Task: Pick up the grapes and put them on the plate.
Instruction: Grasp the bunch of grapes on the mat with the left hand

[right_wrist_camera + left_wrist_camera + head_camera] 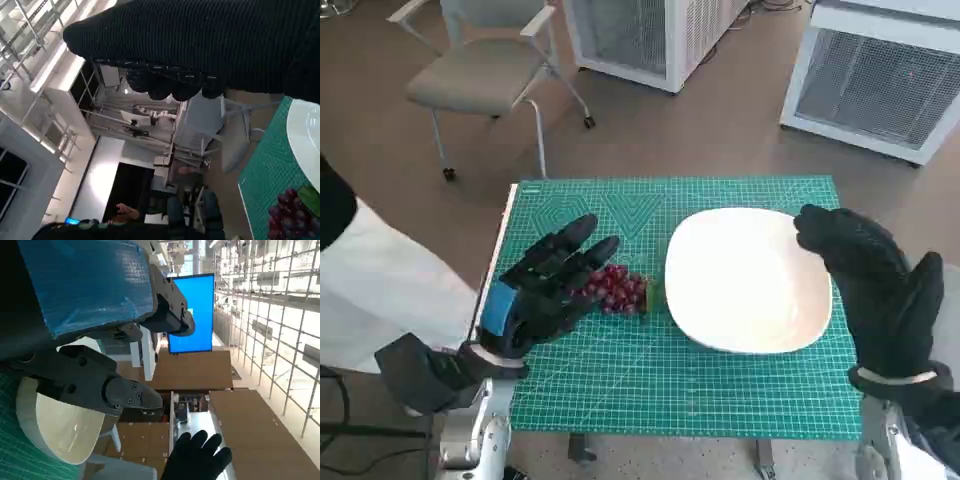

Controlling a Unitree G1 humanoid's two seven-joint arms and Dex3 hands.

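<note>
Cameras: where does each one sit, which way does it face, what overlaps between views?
Head view: on the robot's head, looking steeply down at the green mat; shows the left hand over the grapes and the right hand by the plate.
Left wrist view: behind the left hand, turned sideways, facing across the plate into the room; the right hand shows too.
Right wrist view: behind the right hand, facing into the room, the grapes and the plate at the right edge.
Shared: all three see the plate.

The left hand (542, 285) is held well above the table, its fingers (582, 236) stretched forward and apart. The right hand (875, 285) is raised, holding nothing.
</note>
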